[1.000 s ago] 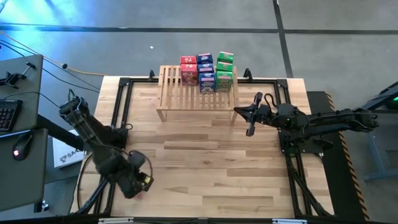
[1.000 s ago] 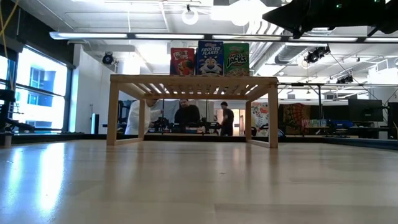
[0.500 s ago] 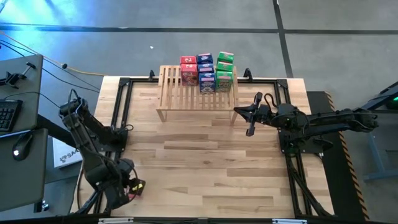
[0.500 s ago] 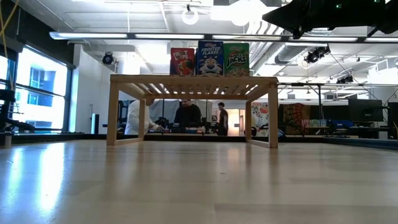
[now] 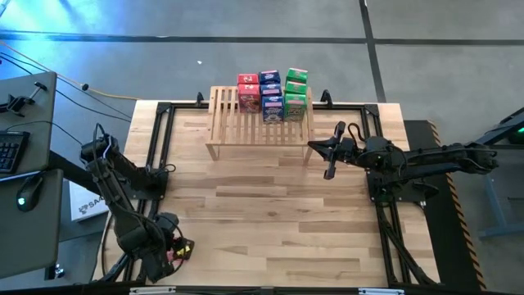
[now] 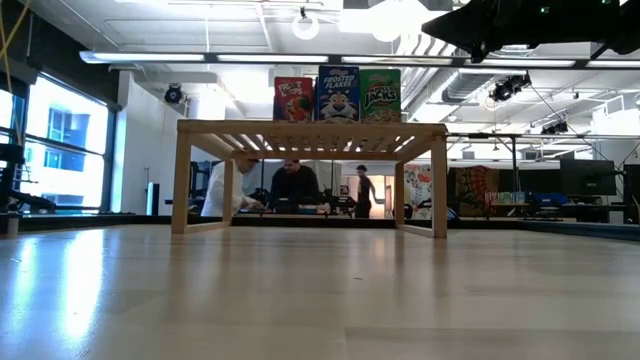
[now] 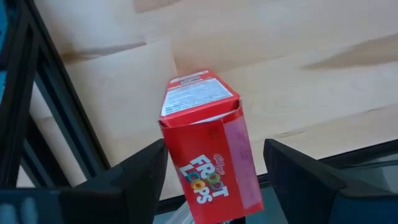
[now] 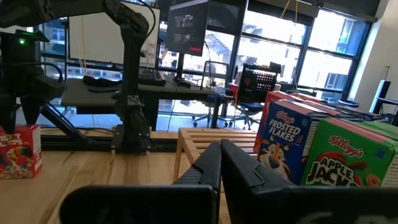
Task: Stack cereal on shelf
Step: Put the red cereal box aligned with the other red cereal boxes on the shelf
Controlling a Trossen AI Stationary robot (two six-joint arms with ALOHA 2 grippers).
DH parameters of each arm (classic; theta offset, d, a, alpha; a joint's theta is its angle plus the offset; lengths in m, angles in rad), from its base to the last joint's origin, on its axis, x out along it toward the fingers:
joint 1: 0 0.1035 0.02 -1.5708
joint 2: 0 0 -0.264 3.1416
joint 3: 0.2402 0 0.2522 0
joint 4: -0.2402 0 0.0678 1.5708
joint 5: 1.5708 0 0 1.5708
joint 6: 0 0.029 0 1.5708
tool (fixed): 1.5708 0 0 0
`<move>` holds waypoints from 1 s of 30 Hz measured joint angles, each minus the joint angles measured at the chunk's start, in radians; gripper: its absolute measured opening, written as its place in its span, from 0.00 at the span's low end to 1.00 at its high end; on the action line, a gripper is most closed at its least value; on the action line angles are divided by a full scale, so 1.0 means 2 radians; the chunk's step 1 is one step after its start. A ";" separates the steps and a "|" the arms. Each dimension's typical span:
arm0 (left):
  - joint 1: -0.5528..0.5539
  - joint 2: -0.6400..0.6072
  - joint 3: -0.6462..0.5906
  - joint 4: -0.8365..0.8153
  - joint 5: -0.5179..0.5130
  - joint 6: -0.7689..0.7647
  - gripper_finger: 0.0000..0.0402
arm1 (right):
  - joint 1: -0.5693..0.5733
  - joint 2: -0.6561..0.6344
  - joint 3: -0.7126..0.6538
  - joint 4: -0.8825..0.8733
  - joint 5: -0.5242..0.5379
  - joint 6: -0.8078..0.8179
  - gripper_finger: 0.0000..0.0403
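Fingers (image 7: 292,165) w/ gap flank 1 red cereal box (image 7: 208,146); 8 boxes (image 5: 273,96) on shelf (image 5: 233,123).

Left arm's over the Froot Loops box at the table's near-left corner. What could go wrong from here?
1. The left gripper straddles the red Froot Loops box with its fingers apart; the box looks tilted, so closing may skew or tip it.
2. The box sits near the table edge and could be pushed off.
3. The shelf already holds cereal boxes; the right gripper beside it may obstruct placement.
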 joint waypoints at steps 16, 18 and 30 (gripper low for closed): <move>-0.001 0.023 0.000 0.009 -0.014 0.063 0.53 | 0.000 0.000 0.000 -0.001 0.000 0.000 0.00; 0.004 0.023 0.000 0.007 -0.019 0.081 0.48 | 0.000 0.000 0.000 -0.001 0.000 0.000 0.00; 0.109 -0.037 0.000 0.002 -0.064 0.412 0.33 | 0.000 0.000 0.000 0.000 -0.006 0.006 0.00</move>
